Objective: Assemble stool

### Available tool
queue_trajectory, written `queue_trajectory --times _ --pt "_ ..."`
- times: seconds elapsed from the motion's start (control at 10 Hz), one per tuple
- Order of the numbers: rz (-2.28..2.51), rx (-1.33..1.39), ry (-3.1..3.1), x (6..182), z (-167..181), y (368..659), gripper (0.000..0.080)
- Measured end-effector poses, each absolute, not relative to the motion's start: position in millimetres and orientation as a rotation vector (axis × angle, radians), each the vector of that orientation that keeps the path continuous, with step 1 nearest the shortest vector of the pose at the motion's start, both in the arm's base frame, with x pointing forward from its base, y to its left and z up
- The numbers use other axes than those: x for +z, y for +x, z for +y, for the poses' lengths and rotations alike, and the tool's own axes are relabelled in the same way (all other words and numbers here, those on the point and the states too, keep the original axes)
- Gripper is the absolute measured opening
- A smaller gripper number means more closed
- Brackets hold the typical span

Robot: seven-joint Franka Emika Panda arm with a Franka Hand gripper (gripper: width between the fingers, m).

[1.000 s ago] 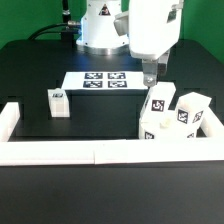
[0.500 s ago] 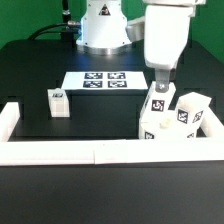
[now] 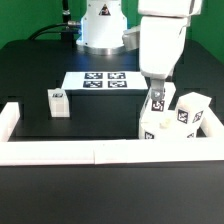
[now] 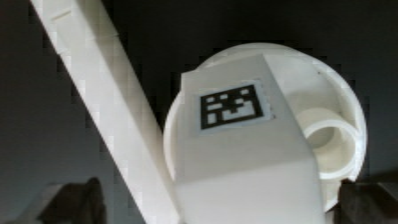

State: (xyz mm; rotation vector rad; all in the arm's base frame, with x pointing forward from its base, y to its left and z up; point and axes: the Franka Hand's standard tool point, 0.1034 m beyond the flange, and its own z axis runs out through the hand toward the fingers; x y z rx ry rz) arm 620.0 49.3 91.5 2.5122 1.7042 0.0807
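Note:
The round white seat point(image 4: 306, 85) lies in the corner by the rail, seen low in the exterior view point(image 3: 165, 128). A leg block point(image 3: 158, 103) with a black-and-white tag point(image 4: 233, 105) lies tilted on it. A second leg block point(image 3: 191, 110) stands beside it on the exterior view's right. A third leg block point(image 3: 58, 102) lies alone at the exterior view's left. My gripper point(image 3: 154, 92) is open directly above the first block. In the wrist view the gripper point(image 4: 217, 207) straddles that block without touching it, one dark fingertip point(image 4: 73, 201) on each side. An empty socket point(image 4: 334, 141) shows on the seat.
The marker board point(image 3: 100, 80) lies flat behind the middle of the black table. A long white border rail point(image 3: 90, 152) runs along the front, with side pieces point(image 3: 9, 121) at both ends; it passes close beside the seat point(image 4: 93, 90). The robot base point(image 3: 100, 25) stands at the back.
The gripper has shifted toward the exterior view's right and come down, from above the seat to around the top of the tilted leg block. The parts have not moved.

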Motion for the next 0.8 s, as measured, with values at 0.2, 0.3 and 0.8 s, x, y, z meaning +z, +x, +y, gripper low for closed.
queue_trajectory --times 0.2,0.3,0.8 --pt "1.668 0.083 2.538 91.4 49.2 620.0 0.0537" --pt "1.655 0.084 2.547 91.4 49.1 620.0 0.0399" --pt "1.174 0.113 2.814 91.7 49.4 620.2 0.0337"
